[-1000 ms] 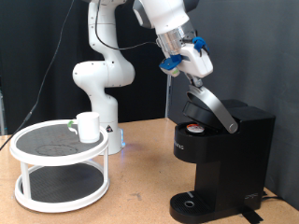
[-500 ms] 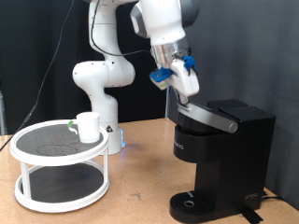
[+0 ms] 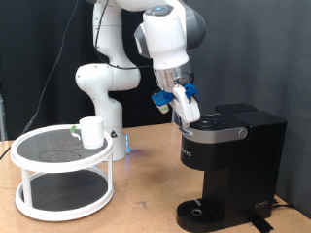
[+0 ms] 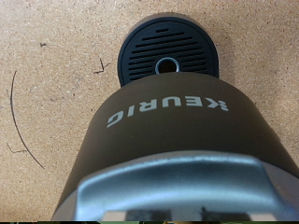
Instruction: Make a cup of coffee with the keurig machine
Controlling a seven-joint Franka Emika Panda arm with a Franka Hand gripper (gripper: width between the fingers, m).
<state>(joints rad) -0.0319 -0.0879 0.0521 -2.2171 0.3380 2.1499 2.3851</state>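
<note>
The keurig machine (image 3: 231,160) is a matte black box on the wooden table at the exterior view's right, with its lid down flat. My gripper (image 3: 184,109) is at the lid's front edge, at the machine's upper left corner, with blue parts above its fingers. The wrist view looks down the machine's front: a silver lid handle (image 4: 187,185), the KEURIG logo (image 4: 166,110) and the round drip tray (image 4: 168,54), which has nothing on it. The cup (image 3: 92,131), a white mug, stands on a round stand at the exterior view's left, far from the gripper.
The white two-tier round stand (image 3: 44,171) with dark mesh shelves holds the mug with its greenish handle. The robot's white base (image 3: 102,92) stands behind the stand. Bare wooden table (image 3: 146,199) lies between stand and machine.
The machine's lid was raised and has come down shut. My gripper moved down and towards the exterior view's left with the lid's front edge.
</note>
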